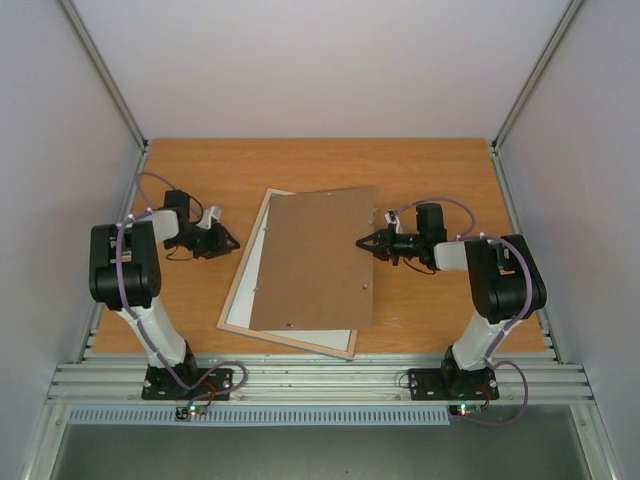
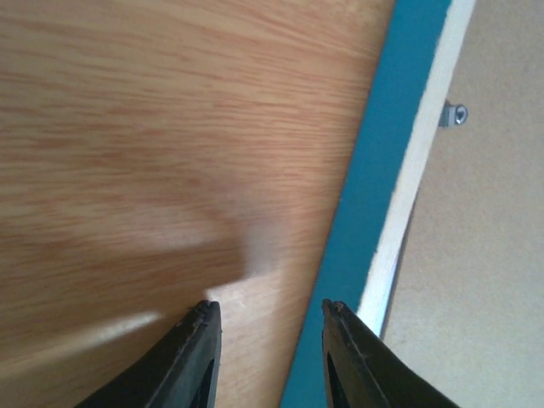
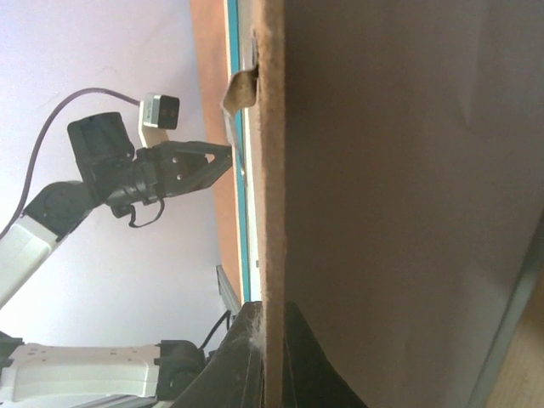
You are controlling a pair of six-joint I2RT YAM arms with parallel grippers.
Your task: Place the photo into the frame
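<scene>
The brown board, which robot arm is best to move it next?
Right. The right end effector pinches the brown board by its edge; the left end effector is open beside the frame, empty.

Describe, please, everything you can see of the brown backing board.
The brown backing board is a flat, thin, rectangular sheet, matte brown, that looks like pressed fibreboard. It lies slightly askew over the frame, covering most of it and leaving a white strip showing along the left and near sides. A few small dots near its edges are too small to identify. The right claw is shut on its right edge. I cannot tell whether that edge is lifted.
</scene>
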